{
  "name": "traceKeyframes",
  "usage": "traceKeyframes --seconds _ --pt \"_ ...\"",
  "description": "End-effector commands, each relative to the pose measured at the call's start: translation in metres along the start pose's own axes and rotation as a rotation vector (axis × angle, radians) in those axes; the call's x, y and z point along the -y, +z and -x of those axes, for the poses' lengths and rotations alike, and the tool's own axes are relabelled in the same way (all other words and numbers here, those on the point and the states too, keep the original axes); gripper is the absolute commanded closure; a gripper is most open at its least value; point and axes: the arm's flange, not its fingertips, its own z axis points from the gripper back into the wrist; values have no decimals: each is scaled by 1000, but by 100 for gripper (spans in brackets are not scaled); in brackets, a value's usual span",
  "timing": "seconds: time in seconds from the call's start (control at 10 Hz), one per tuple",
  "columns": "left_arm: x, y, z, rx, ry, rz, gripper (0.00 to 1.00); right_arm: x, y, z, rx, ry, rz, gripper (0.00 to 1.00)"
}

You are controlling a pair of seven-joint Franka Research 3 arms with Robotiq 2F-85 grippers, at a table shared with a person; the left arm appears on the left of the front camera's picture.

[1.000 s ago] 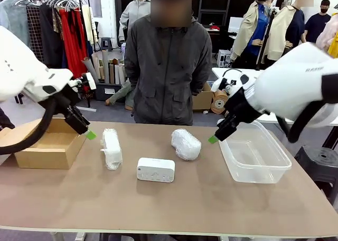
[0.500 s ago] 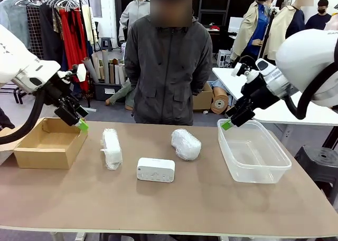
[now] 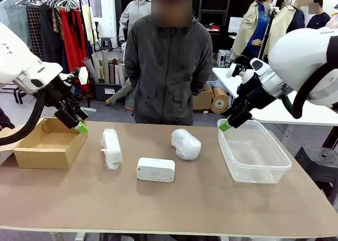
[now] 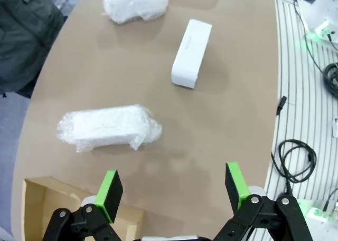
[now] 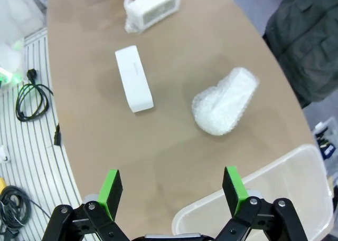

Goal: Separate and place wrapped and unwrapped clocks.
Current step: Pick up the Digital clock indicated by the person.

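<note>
On one table (image 3: 185,206): two bubble-wrapped clocks (image 3: 111,148) (image 3: 186,144), one bare white clock (image 3: 156,170), one brown cardboard box (image 3: 50,157), one clear plastic tub (image 3: 264,176). One person (image 3: 168,67) stands at the far edge.

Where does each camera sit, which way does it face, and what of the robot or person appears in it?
Front view: fixed on the robot's side, facing across the table at the standing person; left gripper and right gripper raised at either side.
Left wrist view: on the left wrist, looking down between its gripper's open jaws at a wrapped clock.
Right wrist view: on the right wrist, looking down past its gripper's open jaws at the plastic tub.
Both wrist views share the bare white clock.
</note>
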Motion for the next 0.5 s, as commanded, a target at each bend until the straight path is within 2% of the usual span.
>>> traceKeyframes --seconds 0.0,0.2,0.4 --pt "-25 16 3 23 -104 47 0 30 11 -4 66 91 -55 0" --pt "-47 31 6 101 -156 104 0 50 32 -11 143 156 -112 0" --pt "-64 48 9 192 -206 123 0 63 53 -19 193 172 -118 0"
